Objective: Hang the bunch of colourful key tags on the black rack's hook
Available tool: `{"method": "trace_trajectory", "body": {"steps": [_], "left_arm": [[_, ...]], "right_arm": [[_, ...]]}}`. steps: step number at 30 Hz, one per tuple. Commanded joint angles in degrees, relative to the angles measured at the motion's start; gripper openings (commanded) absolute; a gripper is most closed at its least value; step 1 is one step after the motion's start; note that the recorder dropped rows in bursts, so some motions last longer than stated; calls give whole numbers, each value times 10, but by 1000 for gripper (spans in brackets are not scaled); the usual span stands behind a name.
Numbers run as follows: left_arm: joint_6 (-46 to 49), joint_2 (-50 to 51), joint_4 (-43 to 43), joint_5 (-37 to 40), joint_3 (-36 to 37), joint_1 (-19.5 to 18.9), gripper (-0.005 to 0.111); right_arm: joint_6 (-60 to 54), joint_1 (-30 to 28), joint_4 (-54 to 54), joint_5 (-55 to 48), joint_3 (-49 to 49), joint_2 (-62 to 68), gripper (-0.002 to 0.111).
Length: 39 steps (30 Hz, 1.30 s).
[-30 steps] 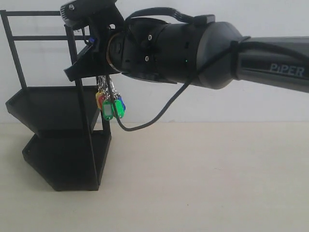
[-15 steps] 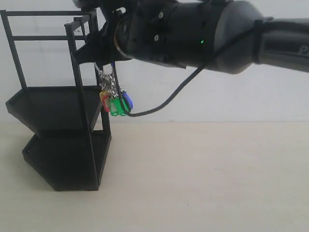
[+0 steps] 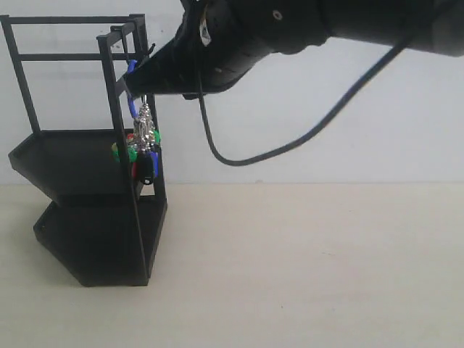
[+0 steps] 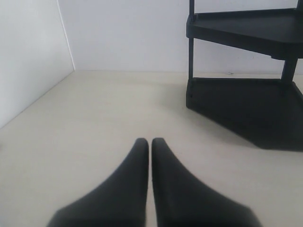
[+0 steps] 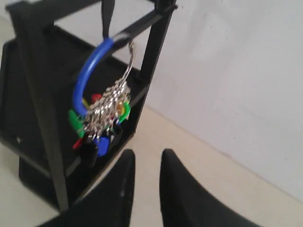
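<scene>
The colourful key tag bunch (image 3: 141, 148) hangs beside the front post of the black rack (image 3: 87, 254). Its blue loop (image 5: 85, 75) is hooked over the thin black hook (image 5: 108, 19) under the rack's top bar. Silver rings, green, red, yellow and blue tags and a black fob (image 5: 102, 118) dangle below the loop. My right gripper (image 5: 146, 153) is open just short of the bunch, with nothing between its fingers; in the exterior view its tip (image 3: 138, 78) sits right by the loop. My left gripper (image 4: 150, 141) is shut and empty, low over the table, facing the rack's lower tray (image 4: 236, 109).
A beige table top (image 3: 304, 268) spreads to the right of the rack, with a white wall behind. The right arm's black cable (image 3: 239, 156) droops in a loop beside the rack. A white side wall (image 4: 28, 52) borders the table in the left wrist view.
The right arm rose and drew back right, away from the rack. The bunch swung left, left the gripper and now hangs by its blue loop from the hook.
</scene>
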State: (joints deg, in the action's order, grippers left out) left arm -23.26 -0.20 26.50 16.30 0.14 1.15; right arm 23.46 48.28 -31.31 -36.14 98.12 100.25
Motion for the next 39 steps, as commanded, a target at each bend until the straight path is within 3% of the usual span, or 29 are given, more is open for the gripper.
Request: {"method": "trace_trajectory", "body": {"steps": [1, 3, 12, 18, 26, 39], "left_arm": [[-3, 2, 0, 0, -1, 1, 4], [-3, 2, 0, 0, -1, 1, 4], [-3, 2, 0, 0, -1, 1, 4], [-3, 2, 0, 0, -1, 1, 4], [-3, 2, 0, 0, -1, 1, 4], [-3, 2, 0, 0, -1, 1, 4]], "right_arm": [[-25, 16, 23, -35, -67, -52, 6], [-12, 21, 26, -36, -118, -80, 0], [112, 66, 27, 37, -365, -238, 0], [160, 96, 33, 54, -476, -358, 0], [194, 117, 98, -34, -523, -466, 0], [194, 117, 96, -31, -523, -518, 0]]}}
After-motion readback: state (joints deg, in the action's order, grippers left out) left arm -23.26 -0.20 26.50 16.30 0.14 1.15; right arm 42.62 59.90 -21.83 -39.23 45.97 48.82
